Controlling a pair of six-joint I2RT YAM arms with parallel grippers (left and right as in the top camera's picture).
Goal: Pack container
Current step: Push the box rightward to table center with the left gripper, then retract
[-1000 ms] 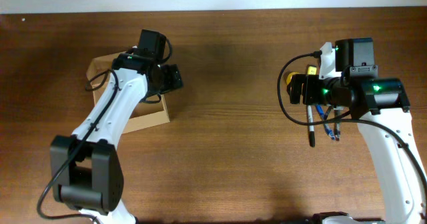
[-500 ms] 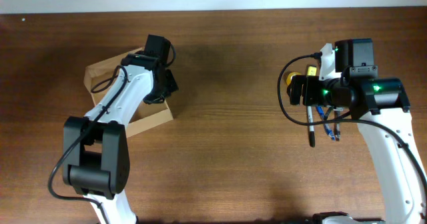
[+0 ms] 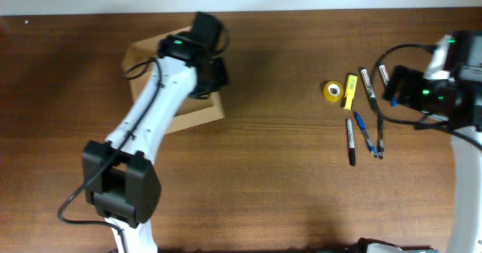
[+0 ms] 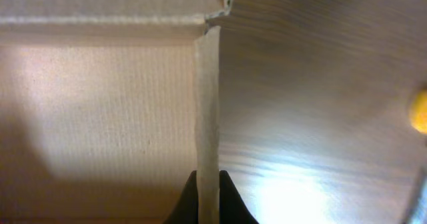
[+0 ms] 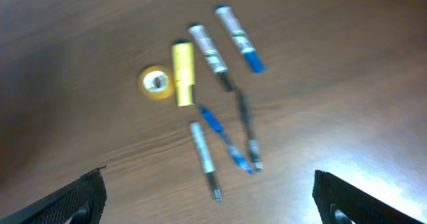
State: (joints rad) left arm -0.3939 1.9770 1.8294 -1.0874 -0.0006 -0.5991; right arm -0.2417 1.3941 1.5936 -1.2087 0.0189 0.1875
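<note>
Since the earlier frame the container (image 3: 192,116) has been shifted rightward along the far edge of the counter (image 3: 286,200), drawn by the left claw (image 3: 207,78). The right claw (image 3: 399,87) has been pulled back toward the right edge, so the loose articles formerly beneath it are uncovered.

The container is now in the far-left part of the counter, partly hidden by the left arm. In the left wrist view the left claw is seen closed narrowly on the side wall (image 4: 207,104) of the container, with the cardboard edge pinched between its fingertips. The right claw is spread wide and holds nothing; its fingers (image 5: 83,197) are seen at the lower corners of its own view.

A tape roll (image 3: 331,90), a yellow marker (image 3: 350,92) and several pens (image 3: 364,132) lie toward the right edge, well apart from the container.

Hazards are judged as follows:
- The thin wall, held at one point only, may be bent or torn if the drag is continued.
- The container may be swung about that single pinch and left askew.
- If the pinch slips, the container would be left short of the articles.
- The pens lie close together, so neighbours may be knocked or rolled when one is picked.
</note>
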